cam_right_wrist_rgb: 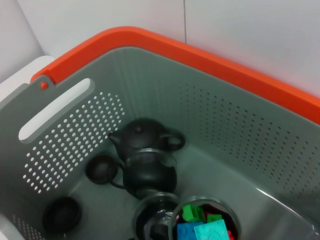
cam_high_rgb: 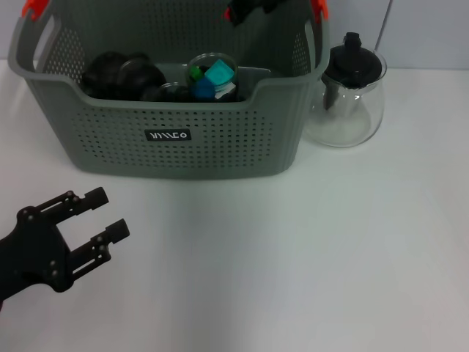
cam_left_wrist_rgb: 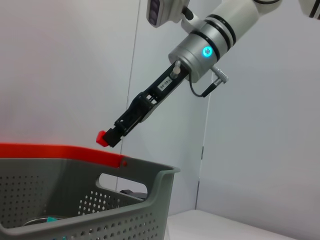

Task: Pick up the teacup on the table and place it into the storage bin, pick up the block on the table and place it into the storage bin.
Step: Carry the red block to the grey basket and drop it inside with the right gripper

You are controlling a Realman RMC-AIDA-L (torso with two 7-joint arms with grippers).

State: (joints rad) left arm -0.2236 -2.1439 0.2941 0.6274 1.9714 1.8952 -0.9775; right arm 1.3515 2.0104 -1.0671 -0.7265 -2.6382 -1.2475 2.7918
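One storage bin (cam_high_rgb: 168,139), 2 teapots (cam_high_rgb: 350,92), 2 pincers

Teapot (cam_high_rgb: 346,95) right of storage bin (cam_high_rgb: 176,139)

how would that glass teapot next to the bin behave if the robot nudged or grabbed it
The glass teapot looks thin-walled and clear, so it is probably fragile and slippery to grip. Its rounded belly on the table suggests it would slide rather than tip if pushed low. The black lid sits on top and might come loose if lifted by it.
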